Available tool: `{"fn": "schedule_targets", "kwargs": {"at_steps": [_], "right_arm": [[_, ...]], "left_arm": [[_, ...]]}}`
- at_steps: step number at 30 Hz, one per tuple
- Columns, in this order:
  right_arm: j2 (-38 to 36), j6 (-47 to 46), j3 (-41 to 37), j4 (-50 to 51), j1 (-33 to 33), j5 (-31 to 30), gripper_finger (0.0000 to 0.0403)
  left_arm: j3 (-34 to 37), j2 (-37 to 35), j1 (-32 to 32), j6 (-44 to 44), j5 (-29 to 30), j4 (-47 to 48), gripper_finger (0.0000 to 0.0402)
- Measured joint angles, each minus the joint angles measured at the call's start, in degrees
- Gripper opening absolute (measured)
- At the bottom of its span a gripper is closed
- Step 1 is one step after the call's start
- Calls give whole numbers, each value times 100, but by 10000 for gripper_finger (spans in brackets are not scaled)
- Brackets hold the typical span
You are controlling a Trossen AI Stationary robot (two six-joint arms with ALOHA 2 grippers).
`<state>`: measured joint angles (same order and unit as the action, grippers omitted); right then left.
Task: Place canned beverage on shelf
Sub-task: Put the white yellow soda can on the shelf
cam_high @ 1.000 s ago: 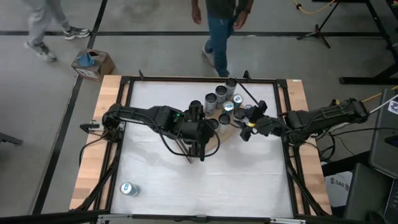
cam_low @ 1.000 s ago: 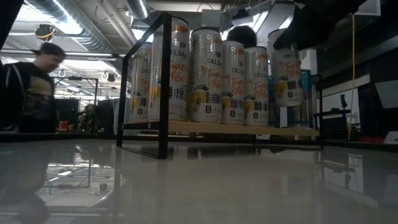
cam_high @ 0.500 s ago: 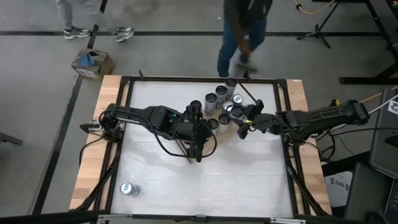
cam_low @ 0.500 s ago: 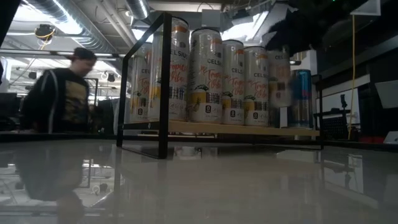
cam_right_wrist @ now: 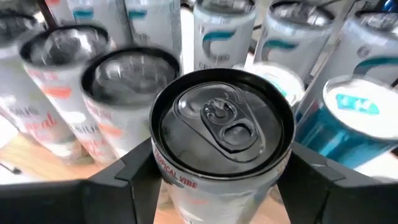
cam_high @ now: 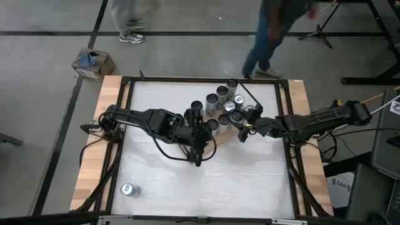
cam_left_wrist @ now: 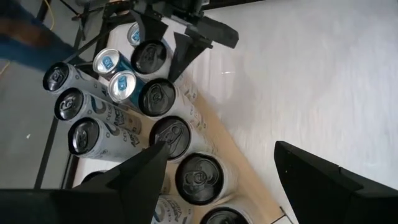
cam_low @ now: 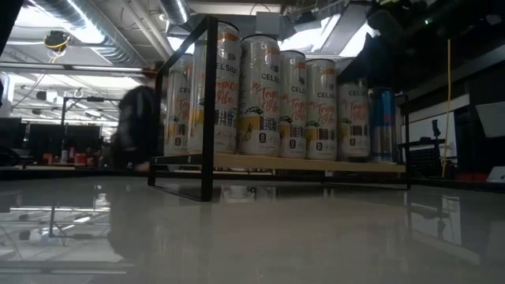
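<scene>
On the white table [cam_high: 206,181], the shelf [cam_low: 300,163] sits toward the far side with upright cans crowded on it, and the right end effector [cam_right_wrist: 214,180] is clamped on one upright can [cam_right_wrist: 222,134] at the shelf's near edge. The low view suggests this can rests on the board, though dimly; the left end effector [cam_left_wrist: 217,165], fingers apart, hovers over the neighbouring cans, and a spare can [cam_high: 129,189] lies well apart.

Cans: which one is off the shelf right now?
The lone can near the table's front left corner, far from both arms. All the others stand clustered on the shelf, where the right gripper holds one.
</scene>
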<state>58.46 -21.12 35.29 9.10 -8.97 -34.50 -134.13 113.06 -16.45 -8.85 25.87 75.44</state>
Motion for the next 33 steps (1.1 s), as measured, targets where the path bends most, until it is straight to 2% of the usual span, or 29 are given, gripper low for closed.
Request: {"fn": "schedule_targets", "kwargs": {"at_steps": [12, 24, 33], "right_arm": [[2, 54, -470, -881, 0, 139, 244], [113, 56, -499, -1005, 0, 176, 244], [352, 46, -481, -1252, 0, 153, 278]], "left_arm": [[2, -72, -52, -132, 59, -4, 289], [2, -109, -200, -155, 59, -2, 289], [2, -109, -288, -283, 59, -4, 289]]}}
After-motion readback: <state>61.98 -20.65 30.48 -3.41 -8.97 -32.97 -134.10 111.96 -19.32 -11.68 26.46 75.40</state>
